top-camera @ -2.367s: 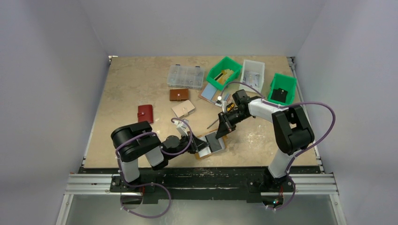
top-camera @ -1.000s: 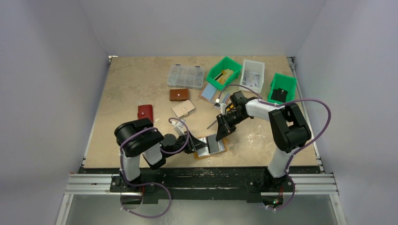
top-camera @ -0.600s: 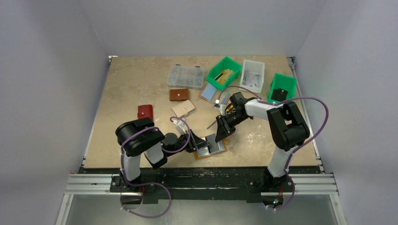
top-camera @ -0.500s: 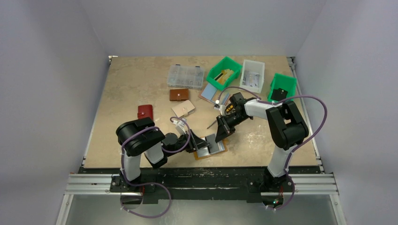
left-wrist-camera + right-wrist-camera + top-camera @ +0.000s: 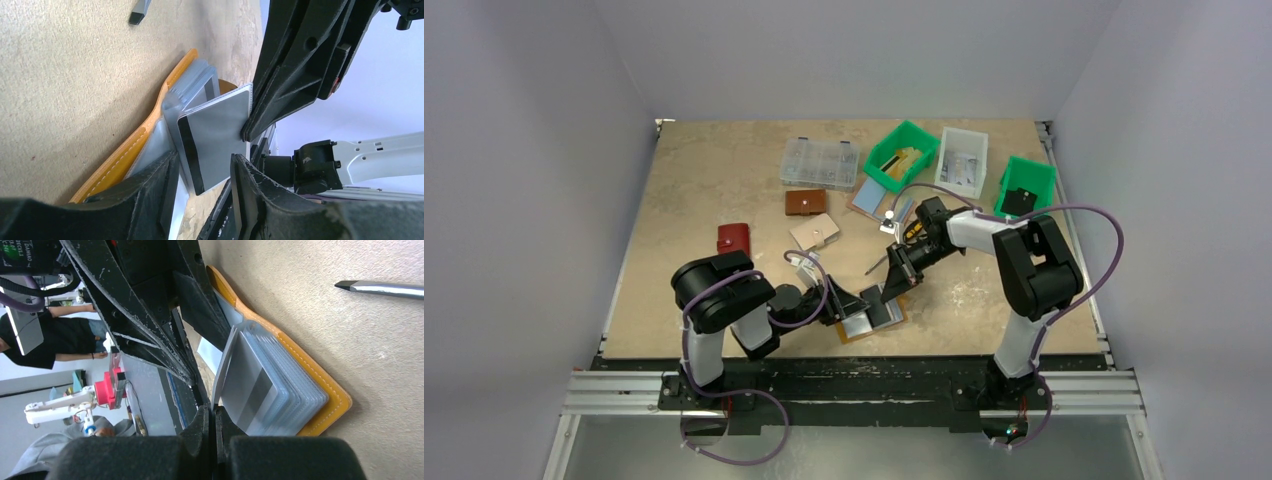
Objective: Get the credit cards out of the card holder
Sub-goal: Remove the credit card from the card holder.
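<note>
Tabletop [image 5: 714, 170] mottled beige, maybe scuffed white near card holder [image 5: 869, 322], pale walls [image 5: 844, 60] around.

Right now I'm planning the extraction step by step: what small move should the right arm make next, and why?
Probably draw the right gripper slowly away from the mustard-yellow leather card holder. Its jaws look shut on the edge of the grey plastic card with a black stripe, which seems partly inside the clear sleeves, while the left gripper stands open.

The left jaws hide one end of the card [image 5: 215, 132]. From above, the holder [image 5: 871, 326] is partly covered; the far bins' [image 5: 964, 130] contents are too small to tell.
</note>
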`<state>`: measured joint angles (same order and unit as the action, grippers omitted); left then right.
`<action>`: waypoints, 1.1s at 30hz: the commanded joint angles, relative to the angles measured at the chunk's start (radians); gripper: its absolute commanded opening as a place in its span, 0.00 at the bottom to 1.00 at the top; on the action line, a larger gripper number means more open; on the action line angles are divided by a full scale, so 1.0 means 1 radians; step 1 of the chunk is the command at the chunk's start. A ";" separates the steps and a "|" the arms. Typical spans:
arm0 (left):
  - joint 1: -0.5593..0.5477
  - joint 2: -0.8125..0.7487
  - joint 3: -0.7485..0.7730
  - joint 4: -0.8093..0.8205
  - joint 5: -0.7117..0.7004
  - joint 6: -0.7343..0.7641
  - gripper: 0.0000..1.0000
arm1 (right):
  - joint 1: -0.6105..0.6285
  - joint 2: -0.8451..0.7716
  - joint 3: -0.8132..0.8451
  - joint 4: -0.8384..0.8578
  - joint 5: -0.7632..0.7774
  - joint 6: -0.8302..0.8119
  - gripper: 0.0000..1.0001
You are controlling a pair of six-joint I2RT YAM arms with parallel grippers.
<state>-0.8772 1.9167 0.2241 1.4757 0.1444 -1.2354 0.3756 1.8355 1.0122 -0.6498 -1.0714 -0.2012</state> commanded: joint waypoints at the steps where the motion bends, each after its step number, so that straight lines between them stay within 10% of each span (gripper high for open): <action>1: 0.000 -0.001 -0.021 0.144 -0.034 0.001 0.46 | -0.016 -0.061 0.034 -0.024 -0.108 -0.033 0.00; 33: -0.015 0.039 0.060 0.302 -0.037 -0.058 0.40 | -0.021 -0.035 0.024 -0.002 -0.109 -0.007 0.00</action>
<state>-0.8867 1.9839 0.2687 1.5024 0.1291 -1.2984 0.3519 1.8236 1.0122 -0.6590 -1.0950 -0.2268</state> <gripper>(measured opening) 0.401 0.020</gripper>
